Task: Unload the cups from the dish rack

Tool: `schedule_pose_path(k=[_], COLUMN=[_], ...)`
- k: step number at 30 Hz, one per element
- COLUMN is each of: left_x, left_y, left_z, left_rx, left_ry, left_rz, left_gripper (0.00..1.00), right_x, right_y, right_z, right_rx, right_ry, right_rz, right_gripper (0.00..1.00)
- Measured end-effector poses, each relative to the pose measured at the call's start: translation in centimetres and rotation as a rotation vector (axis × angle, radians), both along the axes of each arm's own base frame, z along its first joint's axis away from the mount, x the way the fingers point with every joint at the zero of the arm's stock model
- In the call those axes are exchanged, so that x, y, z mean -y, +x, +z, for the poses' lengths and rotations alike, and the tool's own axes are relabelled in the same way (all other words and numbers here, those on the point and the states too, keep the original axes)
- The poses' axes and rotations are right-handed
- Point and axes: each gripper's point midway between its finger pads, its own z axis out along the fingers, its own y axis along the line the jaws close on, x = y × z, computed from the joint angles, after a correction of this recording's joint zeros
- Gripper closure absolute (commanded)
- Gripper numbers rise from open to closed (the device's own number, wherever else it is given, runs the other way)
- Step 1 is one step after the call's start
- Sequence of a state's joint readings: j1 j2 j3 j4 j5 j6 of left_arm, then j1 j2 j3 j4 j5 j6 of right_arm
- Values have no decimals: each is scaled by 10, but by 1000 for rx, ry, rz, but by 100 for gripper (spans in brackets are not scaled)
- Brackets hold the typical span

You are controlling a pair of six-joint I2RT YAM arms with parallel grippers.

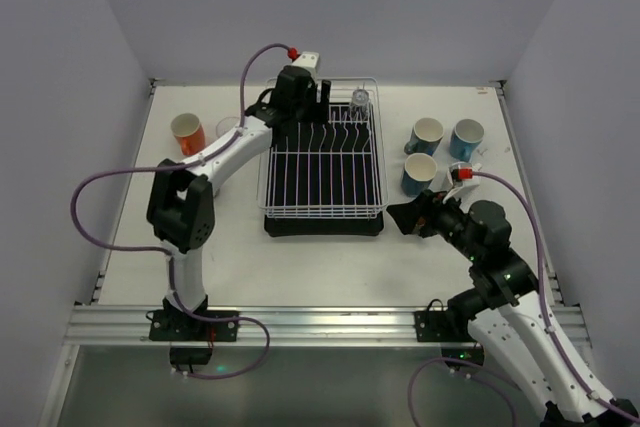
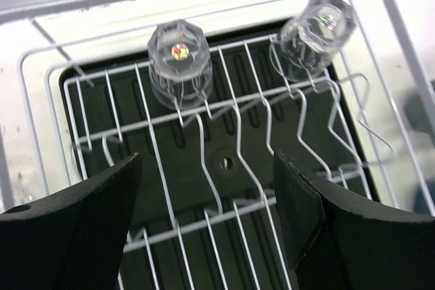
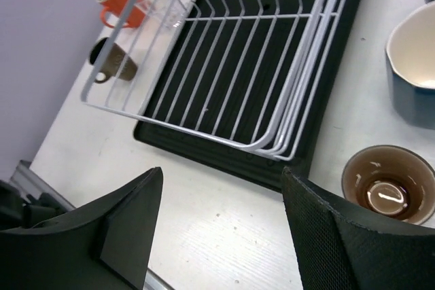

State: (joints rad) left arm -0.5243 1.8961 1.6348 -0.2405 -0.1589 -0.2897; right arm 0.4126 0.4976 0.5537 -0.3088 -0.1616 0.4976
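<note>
- Your left gripper (image 2: 207, 161) hangs over the far end of the dish rack (image 1: 322, 211), jaws spread wide and nothing between them.
- Your right gripper (image 3: 223, 174) also gapes empty, high over the table (image 1: 330, 267) just off the rack's near right corner.
- In the rack you have two clear glasses, both mouth down on the wires at the far end: one (image 2: 180, 59) ahead of your left finger, the other (image 2: 316, 28) further right. The top view shows only one of them, because the left arm covers the other.
- As far as the views show, those two are all the rack holds above its black drip tray (image 1: 322, 227).
- On the table right of the rack, count four cups, all upright: a teal cup (image 1: 427, 134), a blue cup (image 1: 466, 137), a darker blue cup (image 1: 420, 174), and a brown cup (image 3: 387, 181) just beside your right finger.
- Left of the rack, count two: an orange cup (image 1: 187, 132) and a brown mug (image 3: 112, 62) near it, seen through the wires. Something pale and clear sits just beside the orange one, too faint to name.
</note>
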Motion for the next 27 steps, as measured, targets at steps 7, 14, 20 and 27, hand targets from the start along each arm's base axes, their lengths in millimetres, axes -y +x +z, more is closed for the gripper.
schedule_pose_path(k=[7, 14, 20, 27], left_x=[10, 11, 3, 0], left_y=[54, 94, 114, 119], left_z=[-33, -48, -64, -71], left_rx=[20, 53, 48, 43], left_ry=[103, 144, 153, 146], left_rz=[45, 92, 104, 87], left_gripper=[21, 21, 31, 67], right_x=[-9, -16, -29, -35], right_y=[-13, -16, -20, -19], right_z=[22, 29, 34, 37], right_rx=[84, 103, 94, 95], right_ry=[58, 82, 121, 142], right_rz=[75, 121, 194, 218], right_gripper=[28, 28, 28, 28])
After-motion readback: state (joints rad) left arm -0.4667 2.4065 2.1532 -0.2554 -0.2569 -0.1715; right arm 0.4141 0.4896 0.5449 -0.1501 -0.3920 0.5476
